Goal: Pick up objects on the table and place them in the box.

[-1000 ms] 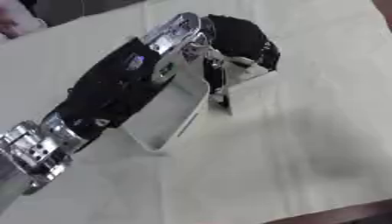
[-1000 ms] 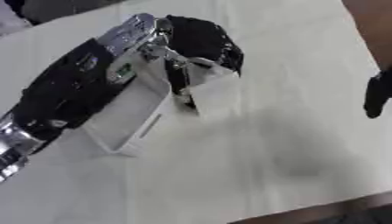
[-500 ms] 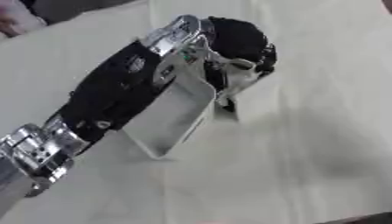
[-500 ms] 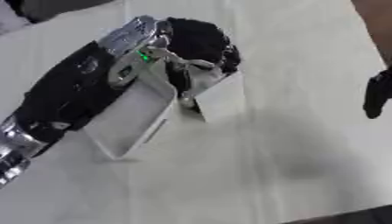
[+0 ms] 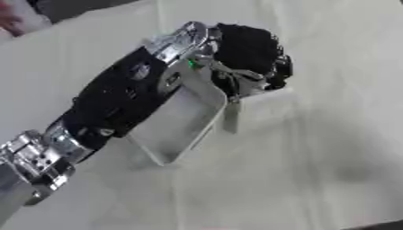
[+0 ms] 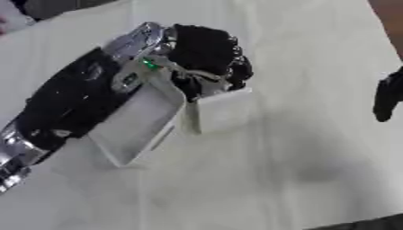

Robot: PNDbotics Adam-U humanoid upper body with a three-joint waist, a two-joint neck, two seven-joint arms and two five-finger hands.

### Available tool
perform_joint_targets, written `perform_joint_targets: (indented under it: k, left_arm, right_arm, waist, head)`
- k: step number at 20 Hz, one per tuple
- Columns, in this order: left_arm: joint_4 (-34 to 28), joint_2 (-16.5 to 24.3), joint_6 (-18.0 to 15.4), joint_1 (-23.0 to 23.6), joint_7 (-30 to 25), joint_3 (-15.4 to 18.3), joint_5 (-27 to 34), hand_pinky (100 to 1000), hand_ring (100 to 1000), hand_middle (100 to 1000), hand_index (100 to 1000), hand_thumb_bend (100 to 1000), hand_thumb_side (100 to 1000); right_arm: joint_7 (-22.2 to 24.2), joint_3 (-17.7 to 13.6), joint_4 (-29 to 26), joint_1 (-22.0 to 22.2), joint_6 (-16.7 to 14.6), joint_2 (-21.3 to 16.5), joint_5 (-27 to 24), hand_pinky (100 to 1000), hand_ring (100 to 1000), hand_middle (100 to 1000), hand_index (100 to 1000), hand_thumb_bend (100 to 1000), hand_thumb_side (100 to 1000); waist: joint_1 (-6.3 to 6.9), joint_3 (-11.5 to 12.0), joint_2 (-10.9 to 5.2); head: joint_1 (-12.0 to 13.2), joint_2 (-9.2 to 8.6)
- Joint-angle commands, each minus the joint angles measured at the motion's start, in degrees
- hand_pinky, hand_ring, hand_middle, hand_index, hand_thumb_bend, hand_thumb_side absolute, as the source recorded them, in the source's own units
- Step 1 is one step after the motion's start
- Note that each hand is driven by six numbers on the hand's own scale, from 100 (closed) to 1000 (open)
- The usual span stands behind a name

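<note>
A white box (image 5: 179, 126) lies tilted on the white tablecloth (image 5: 315, 170), its open tray facing up and a separate white piece (image 6: 226, 109) standing beside it. My left hand (image 5: 248, 54), black, reaches in from the lower left over the tray and is shut on the white piece beside the tray. The forearm hides the tray's left wall. Only a dark part of my right hand (image 6: 387, 99) shows, at the right edge of the right eye view, well apart from the box. No other loose objects show on the cloth.
The table's near edge cuts across the lower right corner (image 6: 378, 222). Brown floor shows past the cloth at the upper right (image 6: 390, 15).
My left hand has shut on the white piece beside the tray. The hand stays at the same spot. The right hand has not moved.
</note>
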Motion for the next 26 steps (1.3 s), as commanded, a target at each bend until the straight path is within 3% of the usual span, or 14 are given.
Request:
perform_joint_targets:
  k: [1,11,12,13,16,21,26]
  left_arm:
    - [-2.8,3.3,0.4,-1.3,2.2,1.1,-1.2,100,100,100,216,100,165]
    - [-8.6,10.3,4.6,-0.6,6.5,5.8,-3.2,100,100,100,210,100,134]
    - [-9.0,10.8,5.0,-0.5,6.8,6.3,-3.3,100,100,100,209,100,175]
    - [-9.7,11.8,6.0,-0.5,7.5,7.5,-3.5,100,100,100,209,100,128]
    - [-11.5,15.0,8.4,0.6,9.3,10.1,-2.8,100,100,105,209,100,121]
    - [-14.8,20.7,13.2,2.6,11.8,15.0,1.0,100,100,111,211,100,117]
    - [-16.8,23.4,16.0,4.5,12.0,17.2,7.6,100,100,108,215,100,121]
  right_arm:
    - [0.0,-0.3,-0.8,-0.1,0.0,-0.7,0.2,266,438,525,754,100,811]
    - [-0.4,-0.5,-0.8,0.4,-0.1,-0.5,0.1,267,438,526,753,100,815]
    - [-0.4,-0.6,-0.8,0.4,-0.1,-0.5,0.1,267,438,526,753,100,816]
    - [-0.5,-0.6,-0.8,0.5,-0.1,-0.5,0.1,267,439,526,753,100,816]
    - [-0.8,-0.8,-0.8,0.7,-0.1,-0.4,0.1,268,439,526,753,100,817]
    - [-1.3,-1.0,-0.8,1.3,0.1,-0.3,0.3,268,439,526,753,100,818]
    - [-1.5,-1.1,-0.8,1.5,0.2,-0.1,0.3,268,439,526,752,100,819]
  waist:
    - [-0.91,0.3,-1.13]
    - [-1.93,1.6,-1.60]
    - [-2.01,1.7,-1.65]
    - [-2.17,2.0,-1.78]
    - [-2.52,2.5,-2.07]
    - [-3.12,4.2,-2.60]
    - [-3.65,5.3,-2.73]
  head:
    - [0.1,-0.02]
    - [-0.4,-0.02]
    - [-0.4,-0.02]
    - [-0.6,-0.02]
    - [-1.0,-0.02]
    - [-1.8,-0.02]
    - [-2.2,-0.02]
